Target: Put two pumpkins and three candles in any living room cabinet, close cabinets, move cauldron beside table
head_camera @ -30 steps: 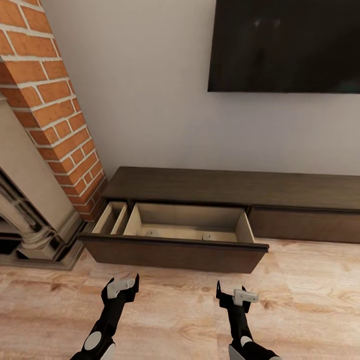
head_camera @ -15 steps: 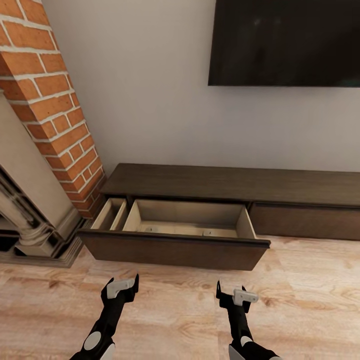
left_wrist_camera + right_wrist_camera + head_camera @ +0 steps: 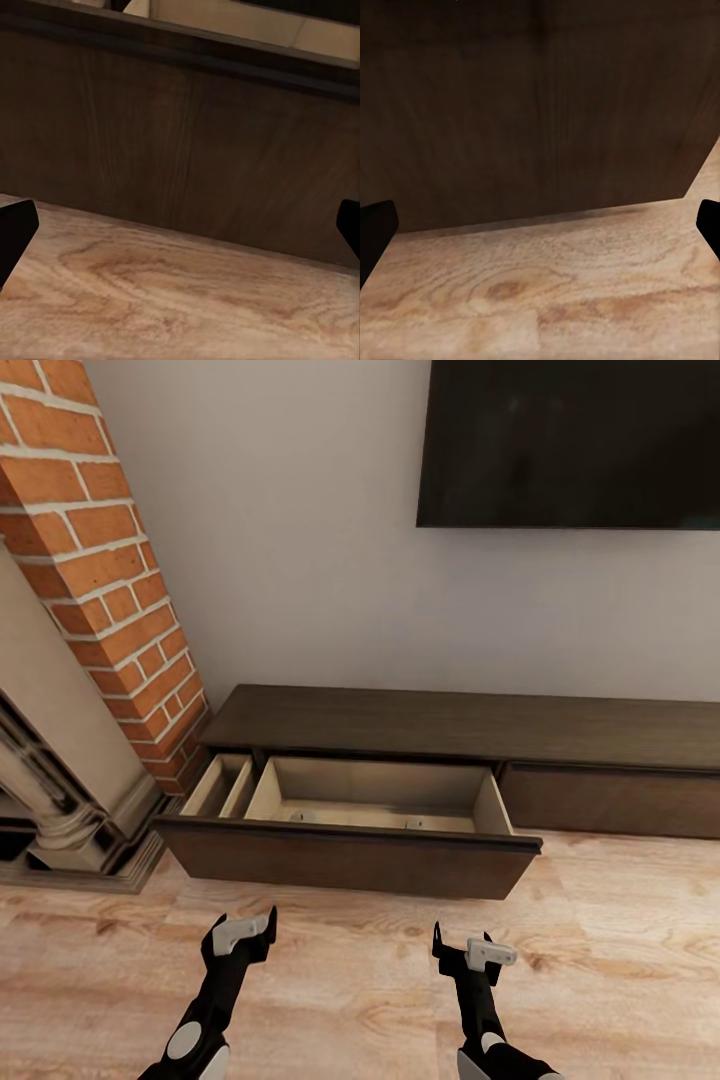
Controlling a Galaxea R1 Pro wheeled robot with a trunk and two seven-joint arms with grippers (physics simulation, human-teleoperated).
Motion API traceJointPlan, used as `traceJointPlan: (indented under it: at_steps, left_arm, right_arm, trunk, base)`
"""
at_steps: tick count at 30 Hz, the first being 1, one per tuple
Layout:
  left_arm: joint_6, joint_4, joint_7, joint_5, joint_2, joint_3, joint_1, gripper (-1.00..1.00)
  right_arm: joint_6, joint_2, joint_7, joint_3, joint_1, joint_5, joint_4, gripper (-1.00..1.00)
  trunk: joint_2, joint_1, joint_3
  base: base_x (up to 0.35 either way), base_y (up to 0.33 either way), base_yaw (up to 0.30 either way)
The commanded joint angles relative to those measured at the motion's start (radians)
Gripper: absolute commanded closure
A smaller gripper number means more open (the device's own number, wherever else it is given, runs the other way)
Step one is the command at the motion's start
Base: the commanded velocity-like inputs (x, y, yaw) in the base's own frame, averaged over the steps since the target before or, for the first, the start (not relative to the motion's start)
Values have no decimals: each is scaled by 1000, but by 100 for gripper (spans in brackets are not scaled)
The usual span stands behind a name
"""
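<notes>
The cabinet (image 3: 460, 725) is a long, low dark-brown unit against the wall. Its wide drawer front (image 3: 350, 860) is pulled out and shows a pale beige inside. Two small pale candles (image 3: 300, 817) lie on the drawer floor. My left gripper (image 3: 243, 932) and right gripper (image 3: 462, 950) hang open and empty low over the floor, just in front of that drawer front. The left wrist view shows the drawer front (image 3: 180, 142) close up, and the right wrist view shows its lower part (image 3: 532, 105). The pumpkins, third candle, cauldron and table are out of view.
A brick chimney column (image 3: 100, 560) and a stone fireplace surround (image 3: 60, 800) stand left of the cabinet. A dark screen (image 3: 570, 440) hangs on the wall above. The cabinet's right front (image 3: 610, 800) is shut. Light wood floor (image 3: 600, 960) lies around the arms.
The whole picture has shifted slightly, with the cabinet a little higher in the view, so the camera has moved. Both grippers keep the same pose.
</notes>
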Motion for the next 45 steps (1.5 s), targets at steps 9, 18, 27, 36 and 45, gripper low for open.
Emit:
traceJointPlan:
  at_steps: [9, 18, 27, 36, 45]
  left_arm:
    - [-4, -11, 10, 8, 2, -4, 0, -100]
    - [-4, -11, 8, 8, 2, -5, 0, -100]
    - [-4, -10, 9, 8, 2, -6, 0, -100]
    - [-4, -7, 11, 8, 2, -6, 0, -100]
    - [-4, -5, 11, 8, 2, -5, 0, -100]
  right_arm:
    - [-2, 0, -9, 8, -1, -2, 0, -100]
    - [-2, 0, -9, 8, -1, -2, 0, -100]
    - [-2, 0, -9, 9, -1, -2, 0, -100]
    - [-2, 0, -9, 9, -1, -2, 0, -100]
    - [-2, 0, -9, 8, -1, -2, 0, -100]
  trunk:
    - [0, 0, -1]
    - [0, 0, -1]
    - [0, 0, -1]
    - [0, 0, -1]
    - [0, 0, -1]
  base:
    - [132, -11, 0]
    - [137, -4, 0]
    - [185, 0, 0]
    - [158, 0, 0]
    - [90, 0, 0]
